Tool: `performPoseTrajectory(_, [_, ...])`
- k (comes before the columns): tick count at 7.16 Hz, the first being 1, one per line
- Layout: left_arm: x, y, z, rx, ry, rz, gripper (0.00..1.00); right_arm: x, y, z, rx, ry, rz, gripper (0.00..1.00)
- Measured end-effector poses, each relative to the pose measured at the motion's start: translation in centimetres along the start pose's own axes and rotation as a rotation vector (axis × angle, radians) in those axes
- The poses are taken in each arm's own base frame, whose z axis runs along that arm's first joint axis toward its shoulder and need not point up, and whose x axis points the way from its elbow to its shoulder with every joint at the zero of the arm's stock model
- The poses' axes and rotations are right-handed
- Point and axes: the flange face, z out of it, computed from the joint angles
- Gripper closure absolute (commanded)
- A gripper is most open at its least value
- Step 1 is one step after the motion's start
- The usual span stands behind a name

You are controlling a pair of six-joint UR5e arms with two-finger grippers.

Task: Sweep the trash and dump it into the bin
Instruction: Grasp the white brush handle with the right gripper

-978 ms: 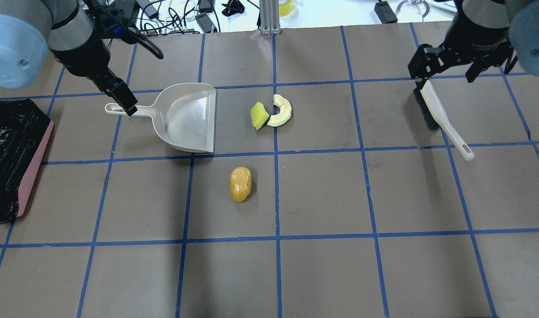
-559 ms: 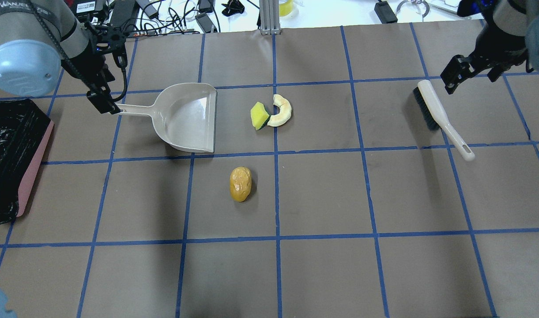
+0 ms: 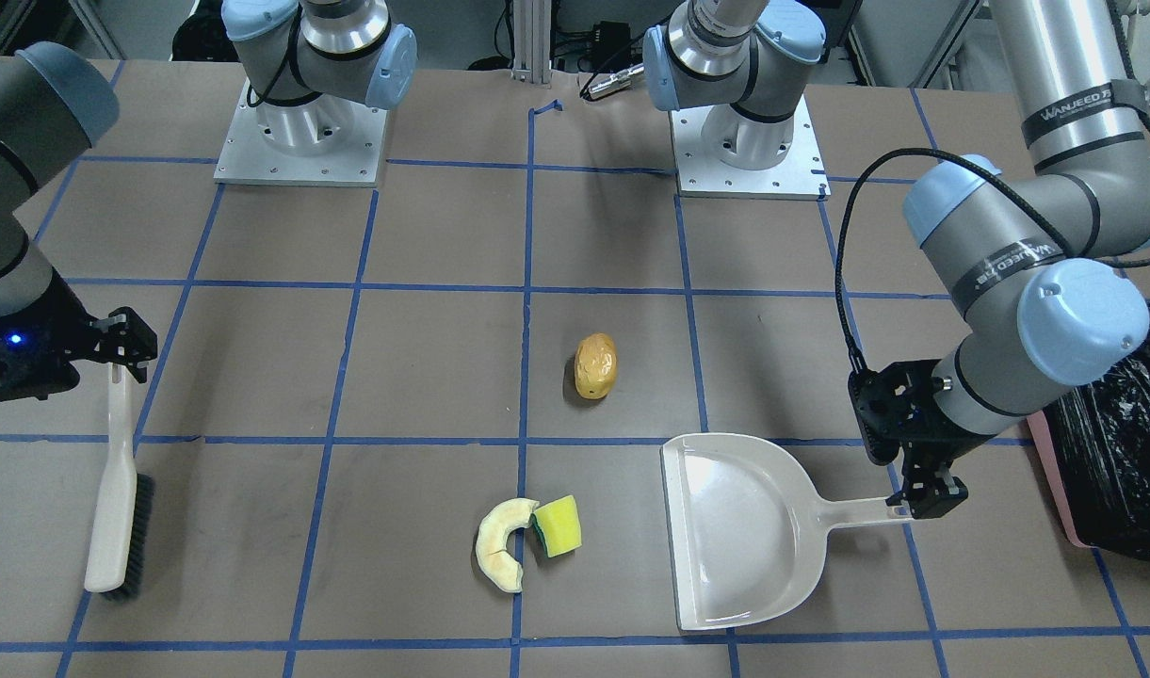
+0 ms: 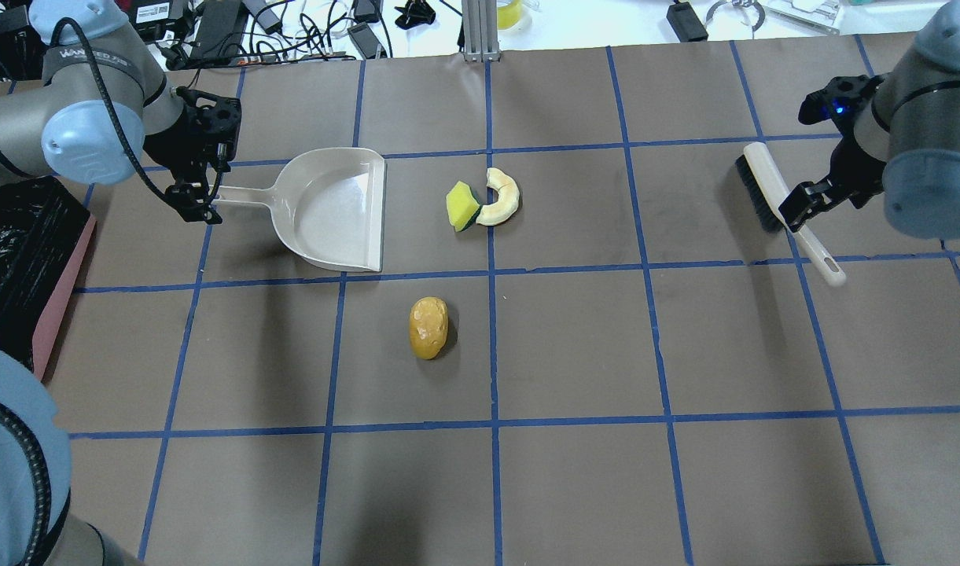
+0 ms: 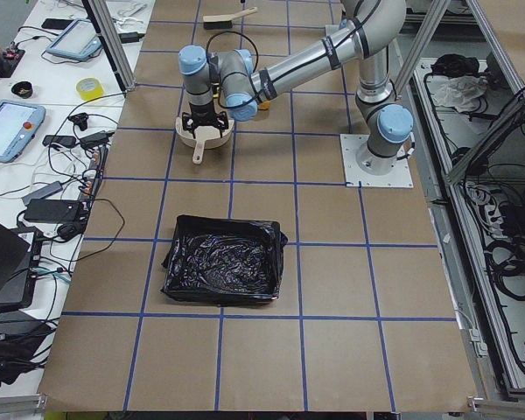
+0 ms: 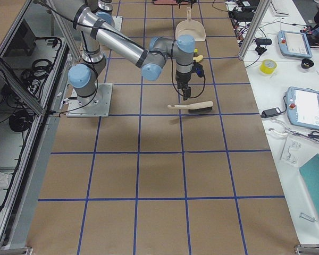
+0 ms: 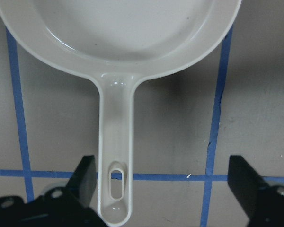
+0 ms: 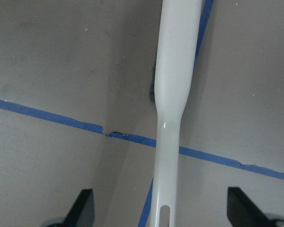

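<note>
Both arms have just lowered, so the left gripper [image 4: 196, 206] now hovers above the dustpan [image 4: 334, 208] handle and the right gripper [image 4: 798, 212] the brush [image 4: 766, 189] handle, both wide open, while the trash [image 4: 428, 327] lies unswept mid-bench and the bin [image 4: 61, 292] waits at the bench's left edge.

"WANJEED" on black straps [image 3: 1081, 118] around the left arm [image 3: 1055, 198]

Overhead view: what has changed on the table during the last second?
The left gripper shifted toward the end of the dustpan handle. The right gripper moved from the brush head to above its handle. Both are open and hold nothing. The dustpan, brush, trash and bin stayed in place.
</note>
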Motion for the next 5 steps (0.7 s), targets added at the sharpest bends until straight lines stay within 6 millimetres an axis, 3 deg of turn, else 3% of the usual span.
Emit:
performPoseTrajectory(2, [-1.0,0.2,1.0,-0.007,-0.034,0.006,0.01,1.7,0.5,3.2,-0.027,-0.02,0.016,0.0])
performPoseTrajectory(5, [-2.1,0.5,2.2,-0.018,-0.08,0.022,0.01,2.4,0.9,5.0,-0.057,-0.04,0.026,0.07])
